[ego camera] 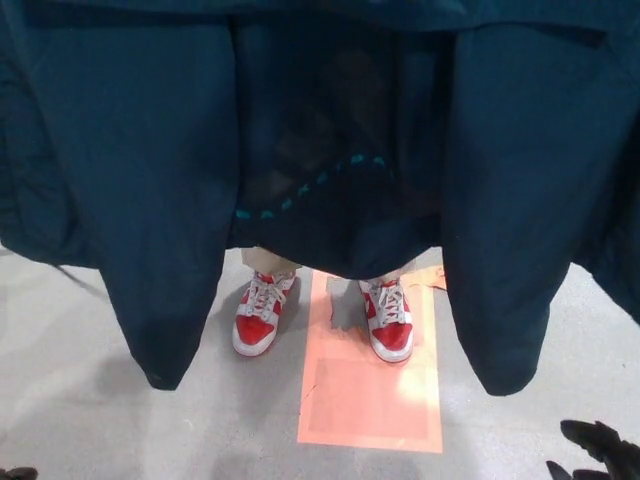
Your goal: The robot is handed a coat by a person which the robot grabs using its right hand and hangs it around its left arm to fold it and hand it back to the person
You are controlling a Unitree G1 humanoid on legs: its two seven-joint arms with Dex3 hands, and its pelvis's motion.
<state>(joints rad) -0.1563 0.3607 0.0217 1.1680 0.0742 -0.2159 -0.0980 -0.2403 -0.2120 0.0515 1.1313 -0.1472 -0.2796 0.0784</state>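
head cam | looks steeply down | coat (150,150) close | floor (80,420) below

No legible text, label, brand, number or sign is present. The teal marks (300,195) on the inner face of the coat (150,150) form a dashed, curved line of stitching, not characters. The red and white shoes (262,315) carry no readable logo at this resolution. The orange floor patch (372,400) is unlettered.
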